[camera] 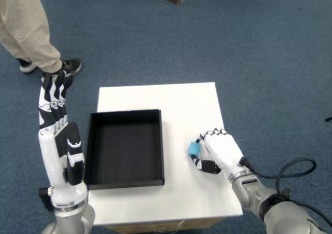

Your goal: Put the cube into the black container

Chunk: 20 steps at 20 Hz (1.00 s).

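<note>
Head view: one downward look onto a white worktop (179,101) standing on blue carpet; a bystander's legs occupy the upper left of the frame
Right hand: right hand (220,150) at lower right of the frame, resting low over the worktop; fingers curled toward the left; thumb tucked below them
Cube: small blue cube (194,148) at the fingertips, at the left edge of the right hand; nearly all of its blue top face shows, with fingertip and thumb at its edges
Hold: fingers and thumb appear to touch the cube but are still partly open; whether it is held or lifted clear of the worktop cannot be told
Black container: black container (92,146) is an open, empty tray at centre left of the frame; its long axis runs from the top of the frame toward the bottom; its right wall is near the cube but apart from it, with a bare strip of worktop between
Governing relation: container lies directly left of the cube and hand, at about the same height in the frame; the coming move is judged a lift and a short leftward carry over the right wall
Nearer hand: right hand is on the cube; left hand (54,101) stands upright beyond the container's left wall, well apart from the cube
Risk: any hold looks to be at the fingertips only; a slip during the carry is possible
</note>
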Each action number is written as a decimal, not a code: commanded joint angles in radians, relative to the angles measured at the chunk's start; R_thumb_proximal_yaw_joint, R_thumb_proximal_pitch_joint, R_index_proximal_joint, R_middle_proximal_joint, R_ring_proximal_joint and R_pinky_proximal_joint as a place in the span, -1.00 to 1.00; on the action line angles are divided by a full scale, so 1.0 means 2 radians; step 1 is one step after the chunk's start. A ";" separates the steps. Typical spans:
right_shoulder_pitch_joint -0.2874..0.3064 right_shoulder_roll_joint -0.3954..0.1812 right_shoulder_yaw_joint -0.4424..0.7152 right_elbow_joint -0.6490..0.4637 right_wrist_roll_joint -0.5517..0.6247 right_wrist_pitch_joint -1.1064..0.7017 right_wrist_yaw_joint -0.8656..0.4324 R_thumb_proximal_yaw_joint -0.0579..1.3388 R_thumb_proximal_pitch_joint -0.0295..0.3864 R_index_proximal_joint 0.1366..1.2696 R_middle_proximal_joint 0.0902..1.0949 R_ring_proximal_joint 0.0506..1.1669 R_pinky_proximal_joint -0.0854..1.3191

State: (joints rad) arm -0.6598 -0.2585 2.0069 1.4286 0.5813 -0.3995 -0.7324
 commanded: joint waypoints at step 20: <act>-0.030 -0.011 -0.006 0.011 0.009 -0.063 -0.066 0.88 -0.14 0.72 -0.28 -0.49 -0.46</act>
State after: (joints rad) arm -0.6608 -0.2621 2.0042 1.4286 0.5846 -0.4862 -0.8071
